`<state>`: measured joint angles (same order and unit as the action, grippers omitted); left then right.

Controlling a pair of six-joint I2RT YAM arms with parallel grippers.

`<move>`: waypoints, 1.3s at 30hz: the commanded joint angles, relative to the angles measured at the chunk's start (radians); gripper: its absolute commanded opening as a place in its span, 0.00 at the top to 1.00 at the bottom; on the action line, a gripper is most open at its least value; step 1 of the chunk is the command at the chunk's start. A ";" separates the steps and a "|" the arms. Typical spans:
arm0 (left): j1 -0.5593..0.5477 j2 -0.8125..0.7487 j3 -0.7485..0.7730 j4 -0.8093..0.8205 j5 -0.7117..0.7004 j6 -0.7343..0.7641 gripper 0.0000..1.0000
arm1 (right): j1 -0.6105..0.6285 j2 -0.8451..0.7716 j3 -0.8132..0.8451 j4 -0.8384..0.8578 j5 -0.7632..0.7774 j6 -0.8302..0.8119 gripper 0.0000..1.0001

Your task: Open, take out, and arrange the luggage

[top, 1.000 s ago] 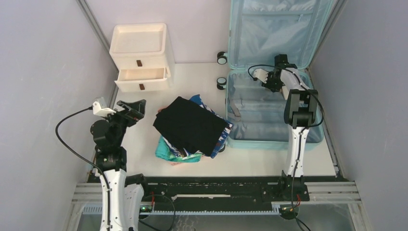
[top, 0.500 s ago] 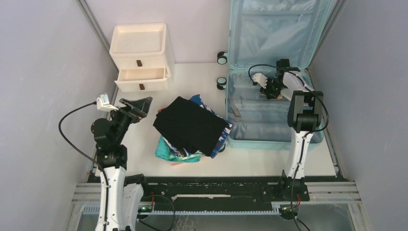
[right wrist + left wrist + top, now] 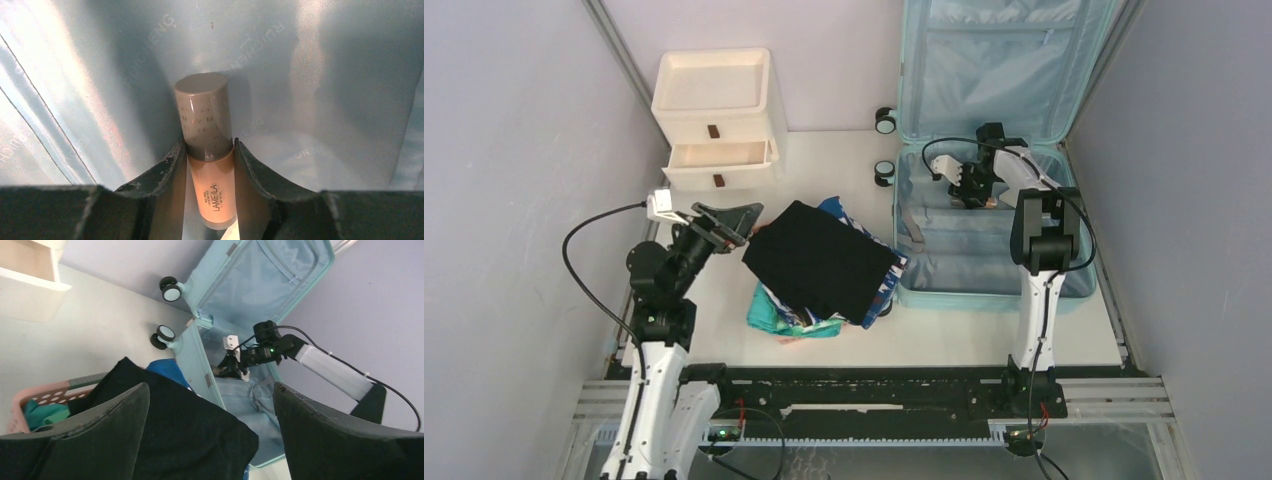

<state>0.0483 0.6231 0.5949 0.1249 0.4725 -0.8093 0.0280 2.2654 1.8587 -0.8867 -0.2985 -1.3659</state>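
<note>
Pink basket (image 3: 31,394) mostly under black garment (image 3: 175,425); luggage (image 3: 1004,60) top beyond frame.

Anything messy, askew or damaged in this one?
Clothes overflow the pink basket: a black garment drapes over it, nearly hiding it from above, with teal and blue pieces sticking out unevenly. The white drawer box has one drawer pulled out. The bottle in the right hand looks intact; nothing spilled.

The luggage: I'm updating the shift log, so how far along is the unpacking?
Done: the luggage is open, lid upright, and a clothes pile sits beside it. In hand: the right end effector grips a foundation bottle inside the lower half. Left: lifting that bottle out and arranging it; the left end effector is open near the black garment.
</note>
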 commanded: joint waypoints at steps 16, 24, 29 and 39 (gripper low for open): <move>-0.424 0.287 0.106 0.259 -0.173 0.022 0.06 | -0.089 -0.262 0.017 0.085 -0.403 0.558 1.00; -0.624 0.529 0.230 0.309 -0.248 0.076 0.09 | -0.179 -0.396 -0.138 0.244 -0.730 1.130 1.00; -0.708 0.708 0.353 0.334 -0.248 0.090 0.12 | -0.209 -0.496 -0.356 0.542 -0.875 1.557 1.00; -0.802 1.023 0.615 0.320 -0.224 0.003 0.14 | -0.213 -0.599 -0.651 1.109 -0.928 2.250 1.00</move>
<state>-0.7238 1.5688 1.0767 0.4061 0.2401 -0.7647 -0.1925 1.7432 1.2377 -0.1120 -1.1576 0.5182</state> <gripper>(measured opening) 0.875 0.403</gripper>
